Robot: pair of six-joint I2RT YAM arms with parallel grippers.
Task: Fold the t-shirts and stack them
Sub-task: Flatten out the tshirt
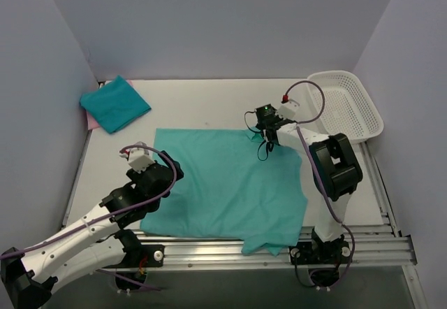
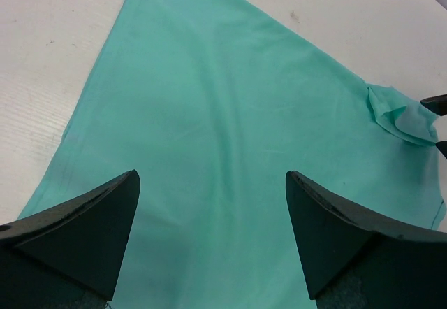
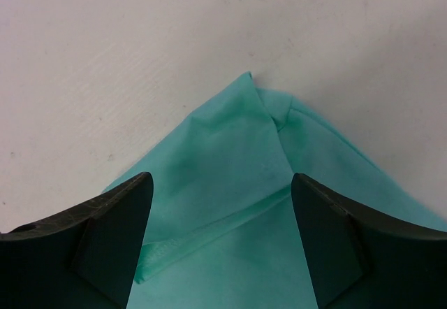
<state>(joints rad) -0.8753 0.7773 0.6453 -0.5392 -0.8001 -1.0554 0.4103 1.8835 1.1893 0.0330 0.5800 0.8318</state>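
One teal shirt [image 1: 230, 183] lies spread flat on the table [image 1: 202, 103], so we judge the fold not yet begun. Our left gripper [image 2: 213, 183] hovers over its near left part, and our right gripper [image 3: 222, 187] over its far right corner. Both sets of fingers stand wide apart, gripping nothing. Next, each must pinch an edge and carry it across. A folded shirt [image 1: 115, 104] sits far left. We see nothing in the basket [image 1: 334, 75].

Three t-shirts total — one teal spread tee [image 1: 223, 183], one folded bluer-teal tee [image 1: 115, 104], one pink tee [image 1: 89, 121], only an edge showing. One white mesh basket [image 1: 346, 110]. One table [image 1: 202, 103]. Two arms, two grippers — left gripper [image 2: 213, 176], right gripper [image 3: 222, 180].
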